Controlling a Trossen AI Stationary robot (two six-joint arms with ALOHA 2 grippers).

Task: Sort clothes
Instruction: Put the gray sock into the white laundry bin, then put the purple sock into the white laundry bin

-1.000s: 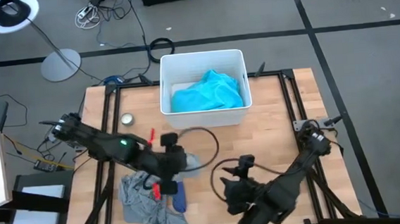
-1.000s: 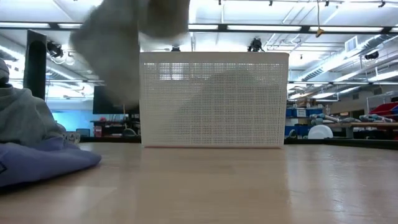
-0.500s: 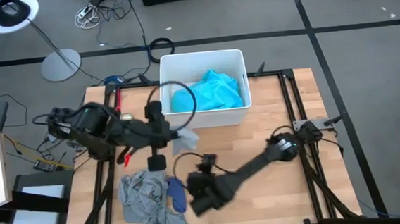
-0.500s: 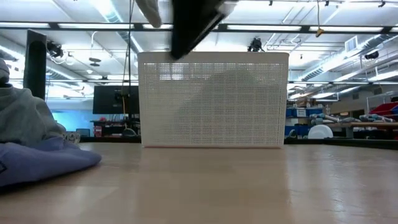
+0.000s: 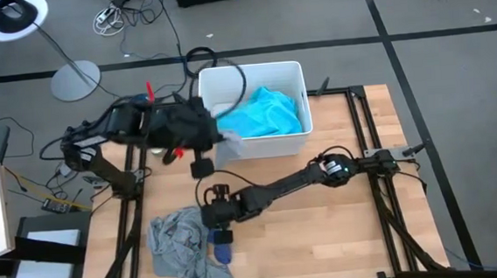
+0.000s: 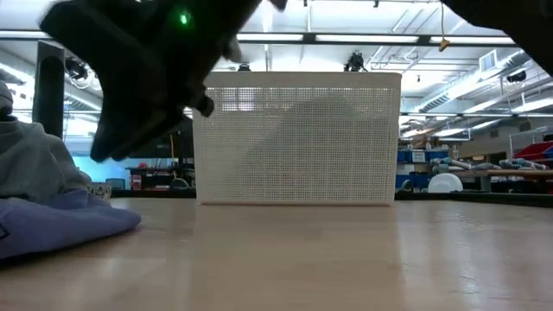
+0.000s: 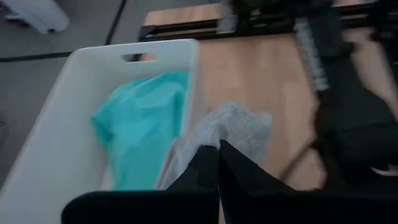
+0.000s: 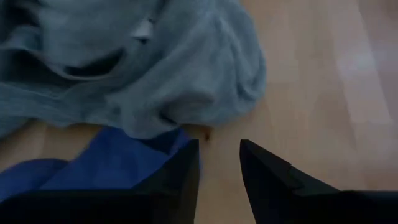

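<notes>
Your left pincer (image 7: 217, 163) is pinched shut on a small light grey knitted sock (image 7: 239, 127), and it holds that sock in the air at the near left corner of the white rectangular plastic bin (image 5: 294, 143), just over the rim. From overhead the sock (image 5: 230, 144) hangs against the bin's front wall. Inside the bin lies the large bright turquoise garment (image 5: 262, 113), bunched towards the right side.

Your right pincer (image 8: 219, 168) is stretched across the wooden tabletop (image 5: 342, 229) to the near left part, with its fingers a narrow gap apart and nothing between them. It sits just above the small blue fabric sock (image 8: 102, 165), which lies on the tabletop touching the crumpled grey shirt (image 8: 155, 74). From above you see that shirt (image 5: 175, 242) spread at the near left corner, with the blue sock (image 5: 224, 248) along its right edge, right under the pincer (image 5: 218, 220).
</notes>
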